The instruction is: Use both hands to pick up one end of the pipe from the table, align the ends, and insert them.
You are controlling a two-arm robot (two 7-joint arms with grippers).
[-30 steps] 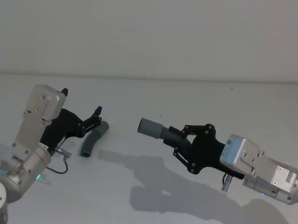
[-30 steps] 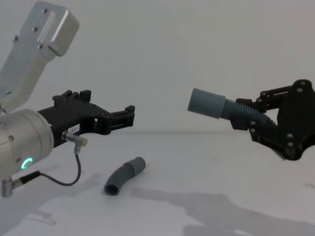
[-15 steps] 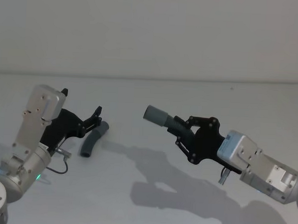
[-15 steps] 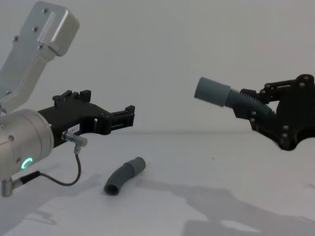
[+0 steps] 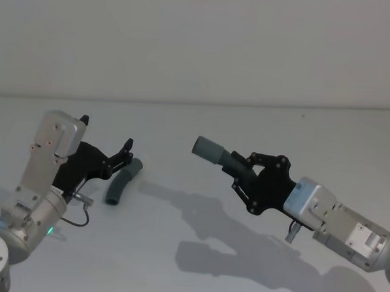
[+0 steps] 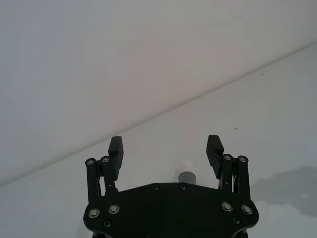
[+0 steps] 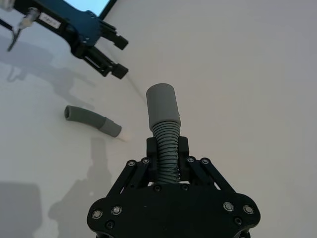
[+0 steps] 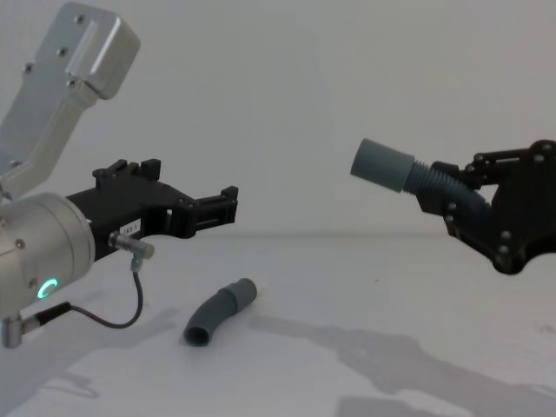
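Note:
My right gripper is shut on a ribbed dark-grey pipe piece and holds it in the air above the table. Its wide smooth cuff points toward the left arm. The other pipe piece lies curved on the table, with its grey tip in the right wrist view. My left gripper hovers open just above and left of that lying piece. One end of the piece shows between the open fingers.
The white table stretches to a plain wall behind it. Shadows of both arms fall across the near part of the table. A thin black cable loops under the left wrist.
The right gripper has carried its pipe piece a little up and away from the left arm. The left arm and the lying piece have stayed still.

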